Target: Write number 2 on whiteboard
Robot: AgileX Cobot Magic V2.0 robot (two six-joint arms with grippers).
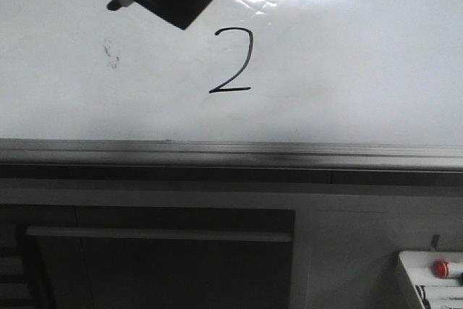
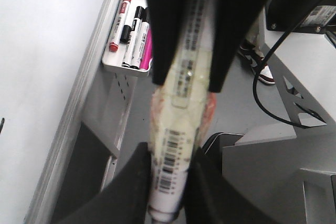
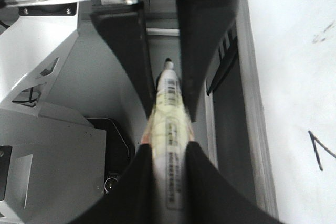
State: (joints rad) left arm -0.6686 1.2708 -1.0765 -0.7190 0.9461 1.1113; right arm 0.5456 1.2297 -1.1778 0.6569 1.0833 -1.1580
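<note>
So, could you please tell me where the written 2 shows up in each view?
Front: the 2 sits mid-whiteboard.
Left wrist: not in it; a marker fills the middle.
Right wrist: only one stroke, at the right edge.
Shared landmark: the grey rail.

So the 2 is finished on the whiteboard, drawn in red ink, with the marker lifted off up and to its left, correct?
Not quite: the number 2 is black, not red, as the front view shows. The rest holds: it is complete on the whiteboard, and the marker sits off the digit, up and to its left.
</note>
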